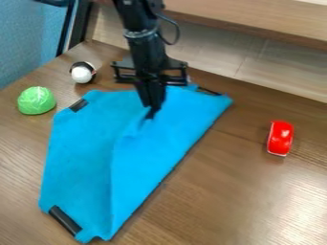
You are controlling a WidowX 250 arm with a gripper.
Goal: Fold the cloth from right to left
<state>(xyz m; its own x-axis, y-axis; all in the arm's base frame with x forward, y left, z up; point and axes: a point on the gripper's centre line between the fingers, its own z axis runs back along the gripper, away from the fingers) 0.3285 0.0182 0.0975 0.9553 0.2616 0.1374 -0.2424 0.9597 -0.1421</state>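
Note:
The blue cloth (83, 153) lies on the wooden table, running from the top centre down to the lower left. A ridge runs down its middle, and its right side is a long slanting edge. Black strips show at its upper left, lower left and top right corners. My gripper (152, 114) points down onto the upper middle of the cloth, where the fabric is puckered around the tips. The tips stand close together, and cloth is pinched between them.
A green ball-like object (36, 100) and a white and black ball (82, 72) stand left of the cloth. A red toy (280, 138) sits on the table (236, 191) at the right. A raised wooden ledge (256, 16) borders the back.

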